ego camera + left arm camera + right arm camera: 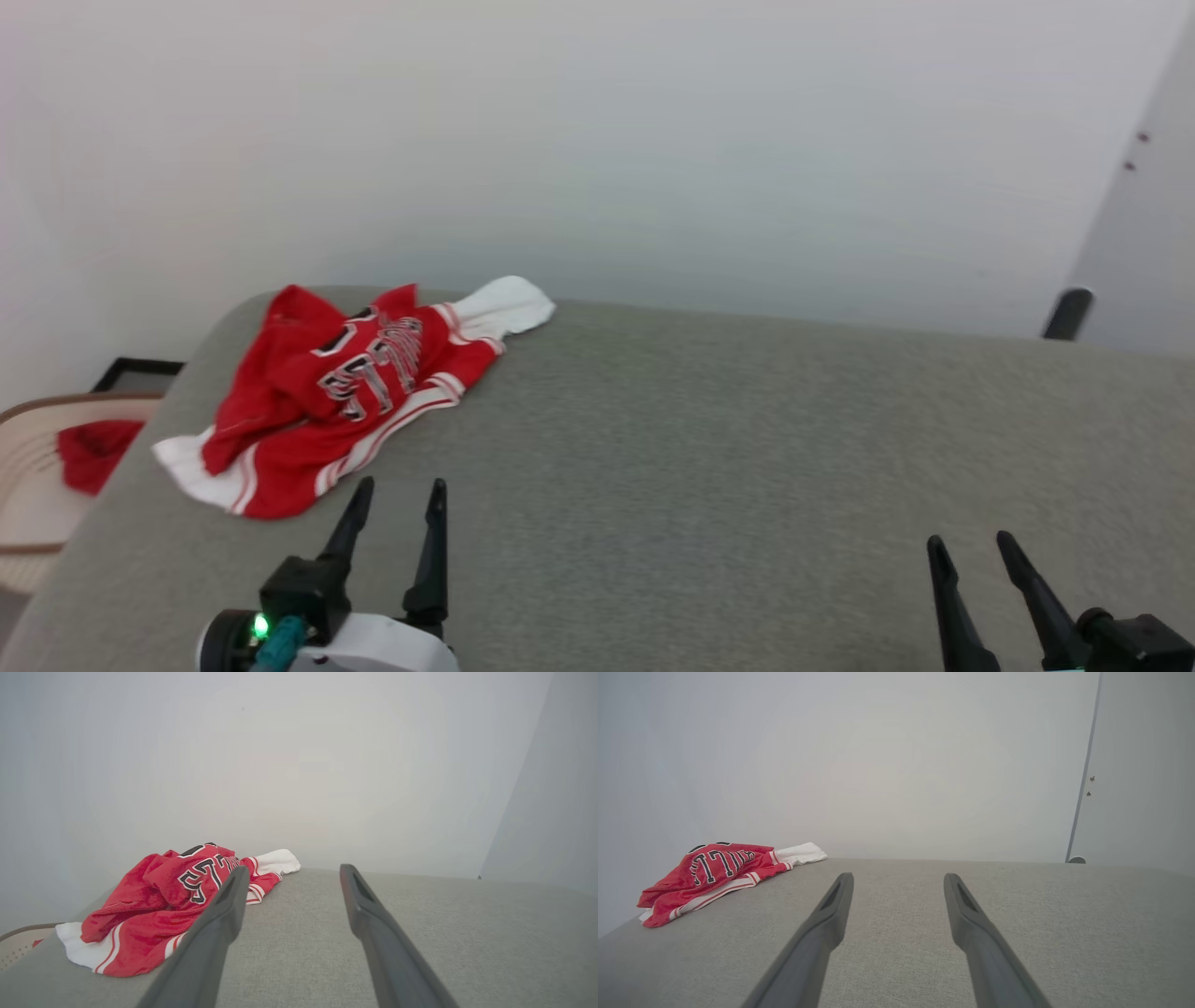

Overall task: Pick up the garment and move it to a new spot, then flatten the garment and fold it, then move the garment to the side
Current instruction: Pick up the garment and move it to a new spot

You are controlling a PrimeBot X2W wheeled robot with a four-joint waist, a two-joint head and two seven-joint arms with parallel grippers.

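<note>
Two claws open and empty; the garment [345,401] lies bunched at the upper left of the surface [700,448].
At the bottom edge of the head view, the left claw [401,483] at lower left and the right claw [969,538] at lower right both have their fingers spread wide and grip nothing. Just beyond the left claw's fingertips, not touching them, the garment sits crumpled near the surface's far left corner, lettering up, one white sleeve toward the wall. Left of the surface, a pale basket [28,504] holds a small red cloth [93,448].
</note>
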